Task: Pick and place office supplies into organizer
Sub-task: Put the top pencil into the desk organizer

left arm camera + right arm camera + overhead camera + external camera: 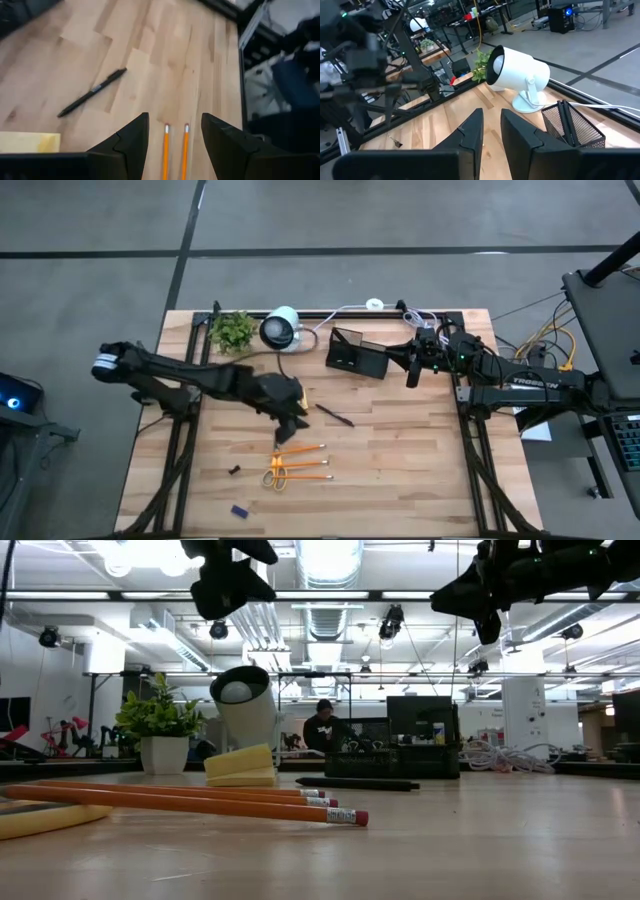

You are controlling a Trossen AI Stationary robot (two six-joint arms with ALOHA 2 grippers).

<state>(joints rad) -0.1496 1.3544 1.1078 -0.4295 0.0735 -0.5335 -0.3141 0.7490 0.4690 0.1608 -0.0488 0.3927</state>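
My left gripper (294, 426) (175, 122) hangs open above the table's middle with nothing between its fingers. Below it lie three orange pencils (175, 150) (300, 450). A black pen (92, 92) (335, 416) and a yellow sticky-note pad (27, 141) lie flat close by. Yellow-handled scissors (277, 472) lie among the pencils. A dark clip (234, 471) and a small blue piece (239, 510) lie nearer the front edge. The black mesh organizer (357, 352) (570, 125) stands at the back. My right gripper (412, 372) (491, 125) waits in the air beside it, slightly open and holding nothing.
A white round lamp-like device (282, 328) (517, 75) and a green potted plant (232, 330) stand at the far edge, left of the organizer. A white cable (350, 307) runs along the back. Bare wood lies to the right of the pencils (400, 460).
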